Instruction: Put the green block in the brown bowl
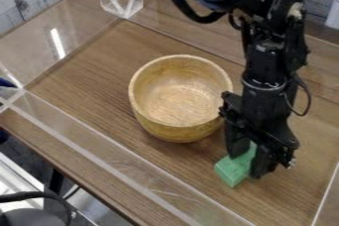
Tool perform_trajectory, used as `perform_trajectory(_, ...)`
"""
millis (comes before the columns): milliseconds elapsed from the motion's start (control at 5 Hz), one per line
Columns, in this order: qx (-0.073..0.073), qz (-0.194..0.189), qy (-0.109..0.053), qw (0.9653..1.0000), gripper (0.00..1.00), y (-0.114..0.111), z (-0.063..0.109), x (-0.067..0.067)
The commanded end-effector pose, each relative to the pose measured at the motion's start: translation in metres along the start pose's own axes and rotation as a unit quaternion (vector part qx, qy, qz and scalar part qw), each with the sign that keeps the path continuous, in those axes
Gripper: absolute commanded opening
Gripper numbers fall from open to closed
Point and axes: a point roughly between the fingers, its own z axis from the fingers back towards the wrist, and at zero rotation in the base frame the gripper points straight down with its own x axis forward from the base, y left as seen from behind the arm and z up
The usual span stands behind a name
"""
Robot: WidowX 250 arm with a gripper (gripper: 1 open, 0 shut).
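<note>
brown bowl: the brown bowl (149, 102) stands upright on the wooden table (77, 63), near the middle of the frame, a little to the right. its mouth is open upward, and no block is seen inside it.

green block: the green block (232, 170) is on the table in the lower part of the frame, right of the middle. it is outside the bowl, below it and to the right. its upper right end goes under the fingers, so that end is hidden.

gripper: the black gripper (247, 153) comes down from the upper right and is at the block's upper right end. whether its fingers are apart, or are clamped on the block, i cannot tell, because the dark parts cover the place of contact.

step in hand: this seems to be the grasping of the block, and the placing is not yet done.

next move: the fingers should first have a firm hold on both sides of the block. then the arm should lift it higher than the bowl's thick rim, carry it toward the upper left, and let it go above the bowl's middle. if the hold is only at the end, the block may perhaps turn or slip.
</note>
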Motion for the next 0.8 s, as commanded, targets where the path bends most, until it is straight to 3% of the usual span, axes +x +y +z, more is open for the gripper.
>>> perform_trajectory(0, 0.002, 0.0, -0.031, 0.9995, 0.0, 0.0, 0.009, 0.006)
perform_trajectory(200, 0.024, 0.013, -0.041, 0.9988, 0.0, -0.004, 0.034, 0.009)
perform_trajectory(400, 0.056, 0.031, -0.063, 0.996, 0.0, -0.008, 0.074, 0.023)
perform_trajectory(600, 0.075, 0.031, -0.079, 0.9935, 1.0, -0.005, 0.086, 0.036)
